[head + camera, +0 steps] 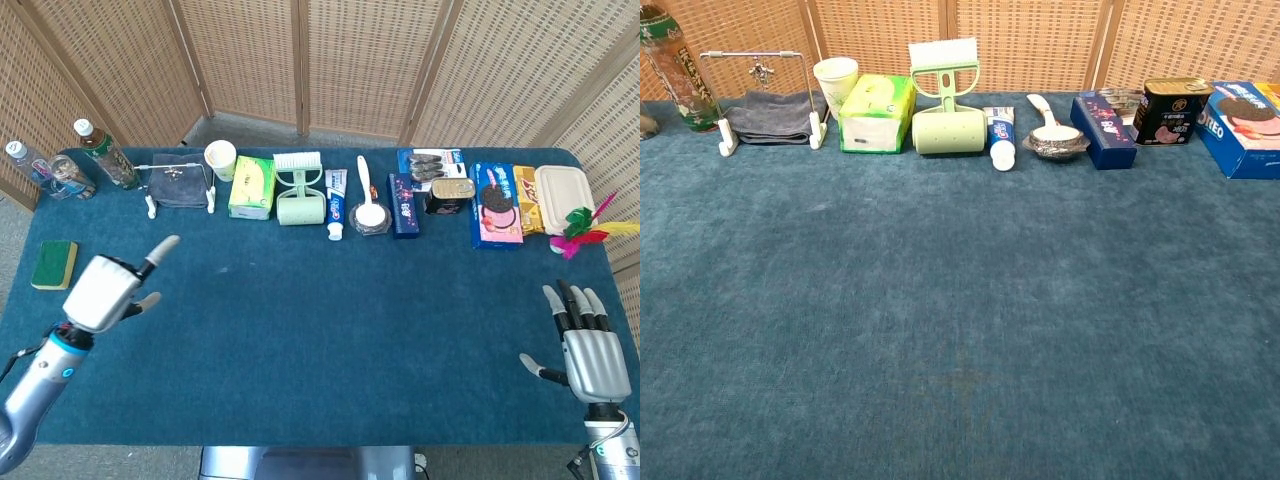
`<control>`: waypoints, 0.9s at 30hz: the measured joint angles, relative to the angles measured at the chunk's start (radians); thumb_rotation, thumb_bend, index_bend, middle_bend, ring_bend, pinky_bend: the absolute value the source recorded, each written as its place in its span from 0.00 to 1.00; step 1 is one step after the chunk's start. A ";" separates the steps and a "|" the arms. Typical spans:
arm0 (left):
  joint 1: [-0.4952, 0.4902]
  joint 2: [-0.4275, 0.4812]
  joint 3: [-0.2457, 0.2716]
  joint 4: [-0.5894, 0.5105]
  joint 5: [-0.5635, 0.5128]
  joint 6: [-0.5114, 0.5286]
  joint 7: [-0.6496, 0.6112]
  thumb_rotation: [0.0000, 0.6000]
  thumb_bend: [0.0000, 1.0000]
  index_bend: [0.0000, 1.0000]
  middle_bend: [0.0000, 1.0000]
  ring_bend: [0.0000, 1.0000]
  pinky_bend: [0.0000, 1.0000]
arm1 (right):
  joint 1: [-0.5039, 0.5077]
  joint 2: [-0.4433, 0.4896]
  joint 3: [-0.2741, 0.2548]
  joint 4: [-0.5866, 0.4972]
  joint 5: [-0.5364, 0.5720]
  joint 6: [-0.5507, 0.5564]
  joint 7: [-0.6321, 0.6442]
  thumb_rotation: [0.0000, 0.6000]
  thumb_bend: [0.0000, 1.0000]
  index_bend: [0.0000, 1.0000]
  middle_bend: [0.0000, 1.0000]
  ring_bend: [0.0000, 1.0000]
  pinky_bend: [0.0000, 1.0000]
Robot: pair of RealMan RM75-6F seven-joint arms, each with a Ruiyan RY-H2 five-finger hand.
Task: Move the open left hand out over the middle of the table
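Reaching in over the left part of the blue table [330, 330], left hand [105, 290] empty with fingers spread, just inside the green sponge [54, 264] near the left edge, well short of the bare middle. Likely kept open to carry nothing across. Right hand [585, 355] parked at the near right corner, fingers apart, holding nothing. Row along the far edge: lint roller [299, 190], tissue box [251, 186], toothpaste [336, 203]; neither hand visible from the chest camera

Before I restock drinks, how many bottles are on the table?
2, both at the far left corner: a clear bottle at the edge and a green-labelled bottle just right of it. None seems hidden.
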 measured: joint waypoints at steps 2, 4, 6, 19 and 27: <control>-0.036 -0.013 0.003 -0.001 0.039 -0.014 0.018 1.00 0.09 0.00 1.00 1.00 1.00 | -0.001 0.001 0.001 0.000 0.000 0.003 0.000 0.79 0.00 0.00 0.00 0.00 0.00; -0.067 -0.028 0.009 0.002 0.079 -0.023 0.028 1.00 0.09 0.00 1.00 1.00 1.00 | -0.002 0.001 0.002 0.000 0.002 0.003 0.003 0.79 0.00 0.00 0.00 0.00 0.00; -0.093 -0.044 0.016 0.013 0.119 -0.024 0.026 1.00 0.09 0.00 1.00 1.00 1.00 | -0.002 0.003 0.003 0.000 0.005 0.003 0.004 0.78 0.00 0.00 0.00 0.00 0.00; -0.271 -0.237 0.112 0.235 0.344 0.065 -0.111 1.00 0.07 0.00 1.00 1.00 1.00 | -0.006 0.018 0.015 -0.006 0.020 0.009 0.027 0.79 0.00 0.00 0.00 0.00 0.00; -0.323 -0.267 0.129 0.225 0.358 0.072 -0.096 1.00 0.07 0.01 1.00 1.00 1.00 | -0.006 0.019 0.018 -0.009 0.025 0.010 0.024 0.79 0.00 0.00 0.00 0.00 0.00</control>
